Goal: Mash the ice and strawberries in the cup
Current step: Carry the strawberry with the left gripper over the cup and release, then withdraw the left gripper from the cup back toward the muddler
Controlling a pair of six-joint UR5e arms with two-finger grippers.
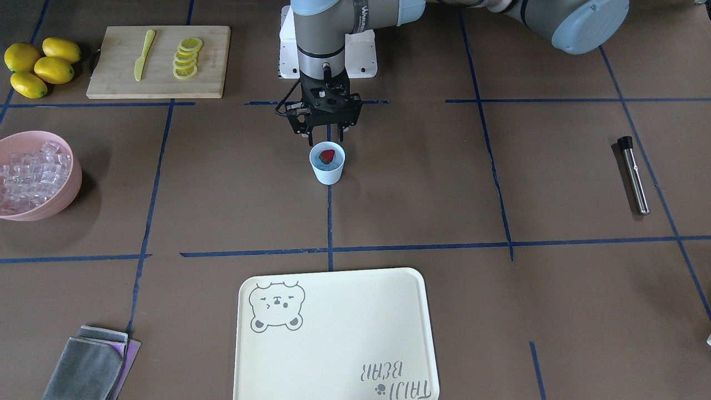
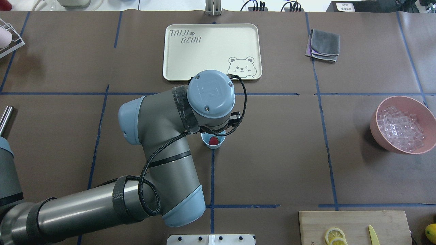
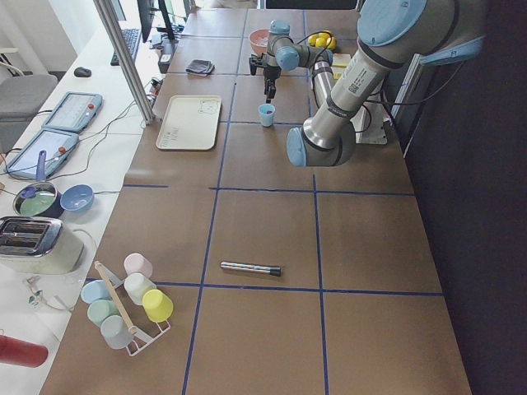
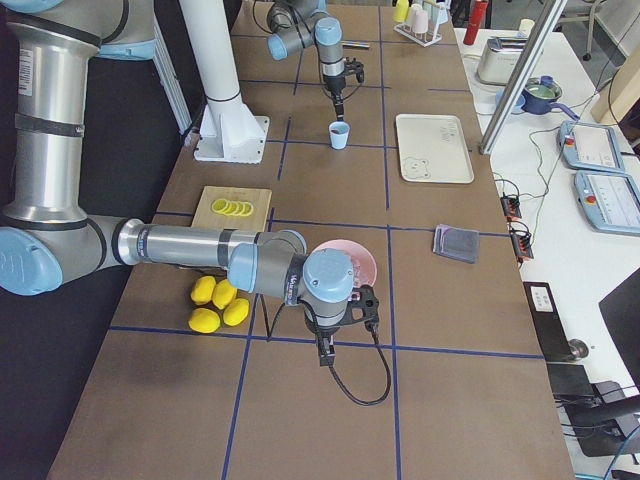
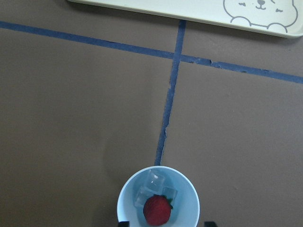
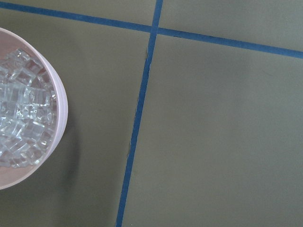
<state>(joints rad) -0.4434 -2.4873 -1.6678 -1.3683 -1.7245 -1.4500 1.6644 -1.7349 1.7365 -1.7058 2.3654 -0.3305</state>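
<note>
Cup (image 5: 187,202) holds strawberry (image 5: 157,211) atop ice (image 5: 154,181).

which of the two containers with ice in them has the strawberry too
The small pale-blue cup at the left gripper: a red strawberry sits on its ice. The big pink bowl holds only ice.

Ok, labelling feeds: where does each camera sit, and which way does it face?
Front-facing: across the table, facing the robot; left gripper above the cup.
Overhead: behind the robot, looking down; left arm part-hides cup.
Exterior left: table's left end; left arm near.
Exterior right: right end; right arm near, by pink bowl.
Left wrist: straight down into cup; fingers at bottom edge.
Right wrist: down at table and bowl; no body.
Shared: first five show the cup.
</note>
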